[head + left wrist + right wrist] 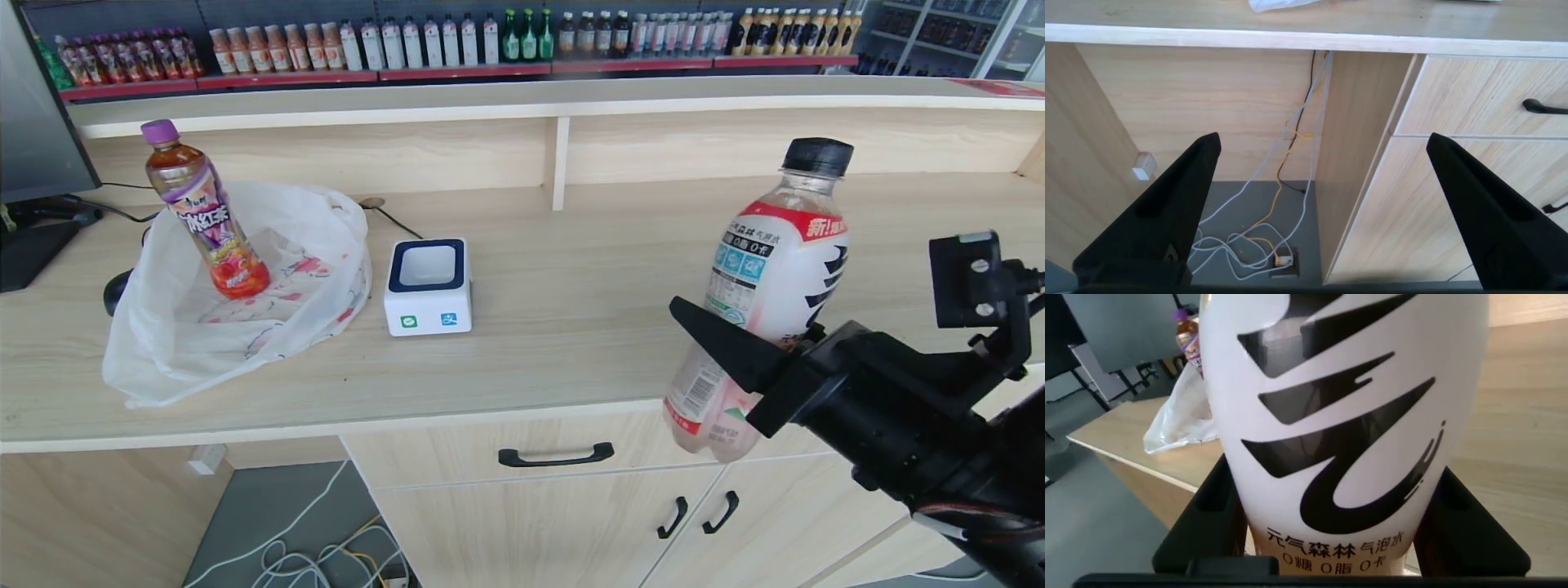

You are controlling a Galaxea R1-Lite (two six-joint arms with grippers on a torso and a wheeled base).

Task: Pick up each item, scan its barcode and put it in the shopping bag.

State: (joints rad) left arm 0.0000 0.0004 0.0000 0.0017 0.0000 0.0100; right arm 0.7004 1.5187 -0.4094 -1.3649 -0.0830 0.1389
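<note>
My right gripper [775, 347] is shut on a white-labelled bottle with a black cap [767, 278], held tilted in the air at the counter's front right; up close the bottle [1343, 416] sits between the two fingers. The white barcode scanner [429, 286] stands on the counter's middle, well left of the held bottle. A white plastic shopping bag [237, 302] lies at the left with a purple-capped red tea bottle [204, 212] standing in it. My left gripper [1323, 212] hangs open below the counter edge, nothing between its fingers.
A monitor stand and cables [41, 237] sit at the far left of the wooden counter [571, 327]. A raised shelf [555, 106] runs along the back. Below are drawers with black handles [555, 455] and loose cables on the floor [1249, 237].
</note>
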